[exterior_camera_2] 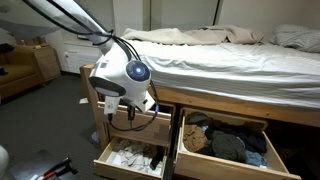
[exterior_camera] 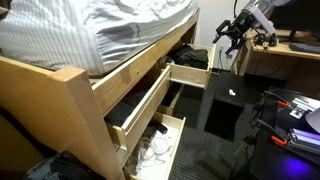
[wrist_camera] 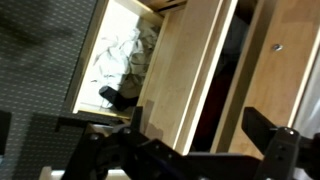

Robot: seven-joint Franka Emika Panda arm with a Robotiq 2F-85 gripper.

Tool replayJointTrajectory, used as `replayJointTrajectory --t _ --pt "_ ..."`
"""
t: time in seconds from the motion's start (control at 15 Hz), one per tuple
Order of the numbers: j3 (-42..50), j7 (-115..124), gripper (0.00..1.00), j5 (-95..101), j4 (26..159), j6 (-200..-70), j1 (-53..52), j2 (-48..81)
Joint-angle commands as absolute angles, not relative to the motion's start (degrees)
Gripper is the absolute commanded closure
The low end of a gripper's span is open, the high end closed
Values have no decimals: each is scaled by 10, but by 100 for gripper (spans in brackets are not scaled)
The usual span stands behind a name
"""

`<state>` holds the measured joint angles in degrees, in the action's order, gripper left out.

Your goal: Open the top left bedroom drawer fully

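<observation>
The top left drawer point(exterior_camera_2: 150, 122) of the wooden bed frame is partly pulled out. It also shows in an exterior view point(exterior_camera: 150, 95), with dark contents. My gripper point(exterior_camera_2: 128, 105) hangs in front of the left drawers, apart from them, and shows at the upper right of an exterior view point(exterior_camera: 231, 40). In the wrist view its two dark fingers point(wrist_camera: 195, 135) stand wide apart with nothing between them. Behind them are the pale wooden drawer fronts point(wrist_camera: 185, 70).
The bottom left drawer point(exterior_camera_2: 130, 158) point(exterior_camera: 160, 150) point(wrist_camera: 120, 55) is pulled far out and holds white clothes. A right drawer point(exterior_camera_2: 225, 145) is open with dark clothes. A black cabinet point(exterior_camera: 225, 100) and a desk point(exterior_camera: 285, 55) stand opposite the bed.
</observation>
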<state>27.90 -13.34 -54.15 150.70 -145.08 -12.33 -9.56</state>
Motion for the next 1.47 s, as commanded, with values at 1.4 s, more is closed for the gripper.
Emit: replayJointTrajectory --t 1.4 --pt "7 67 0 -694 1218 -1567 -90 283"
